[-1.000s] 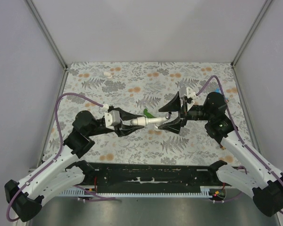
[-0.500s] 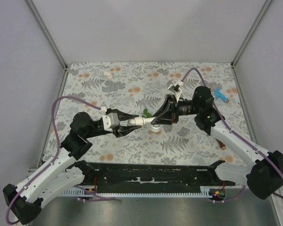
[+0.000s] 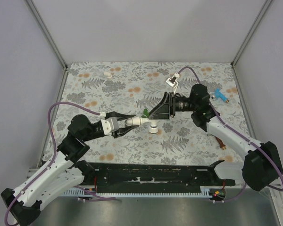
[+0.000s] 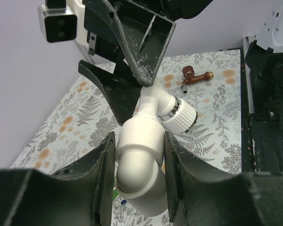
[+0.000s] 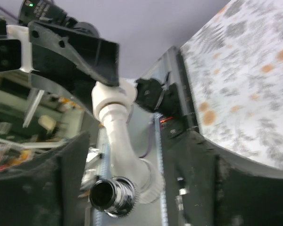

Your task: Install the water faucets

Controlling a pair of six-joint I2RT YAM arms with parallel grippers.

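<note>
1. White faucet (image 4: 141,174) hangs above the middle of the floral table (image 3: 188,136), its thick body pinched tight between the fingers of the left gripper (image 4: 139,141).
2. Its chrome-ringed end sits between the jaws of the right gripper (image 3: 161,109), which stand wide apart and clasp nothing.
3. On the table, a green faucet (image 3: 145,112) lies just behind it, with a blue faucet (image 3: 220,95) and a reddish-brown faucet (image 4: 194,77) well apart at the right.

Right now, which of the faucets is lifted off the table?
The white faucet, clamped in the left gripper; the blue faucet and reddish-brown faucet lie on the table.
</note>
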